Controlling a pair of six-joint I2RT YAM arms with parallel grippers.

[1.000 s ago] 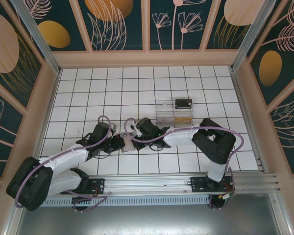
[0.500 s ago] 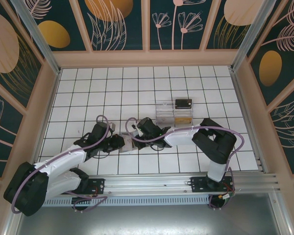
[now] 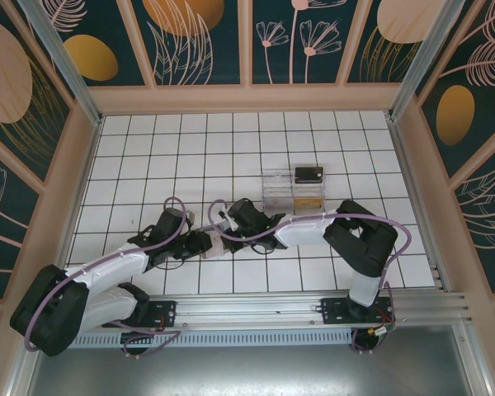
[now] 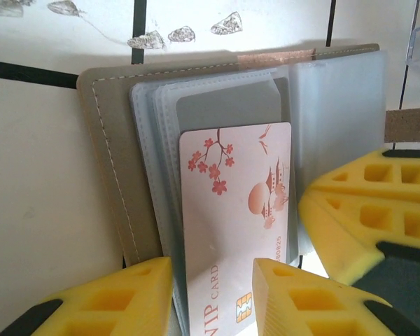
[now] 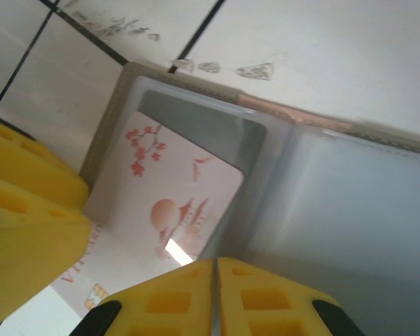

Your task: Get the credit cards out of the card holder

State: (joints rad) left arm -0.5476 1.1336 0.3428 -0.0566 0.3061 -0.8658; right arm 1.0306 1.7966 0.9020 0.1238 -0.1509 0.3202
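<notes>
The card holder (image 4: 105, 161) lies open on the tiled table (image 3: 148, 157), at about 7 o'clock from the clear tray (image 3: 280, 191), with both arms meeting over it. In the left wrist view a pink card (image 4: 234, 210) sticks roughly halfway out of its sleeve toward 6 o'clock. A grey card (image 4: 227, 108) sits fully seated in the pocket behind it.

The left gripper (image 4: 211, 280) has its jaws apart. One finger rests at 7 o'clock of the pink card and the other overlaps its 5 o'clock corner, so nothing clamps the card. The right gripper (image 5: 215, 280) has its fingers pressed together, and it bears on the holder's clear panel at 3 o'clock of the pink card. Whether a thin sleeve leaf is caught between those fingers is hard to tell.

A black card (image 3: 308, 174) and a tan-gold card (image 3: 308, 200) already lie in the tray.

The main risks from here:
- With the jaws apart, a pull-back would leave the pink card in its sleeve.
- A re-close from this overlapping stance could pinch the soft sleeve edge with the card, which would drag the whole holder.
- If the right gripper's pressure slips on the slick plastic, the holder could slide or fold shut.
- The grey card could ride out behind the pink one.
</notes>
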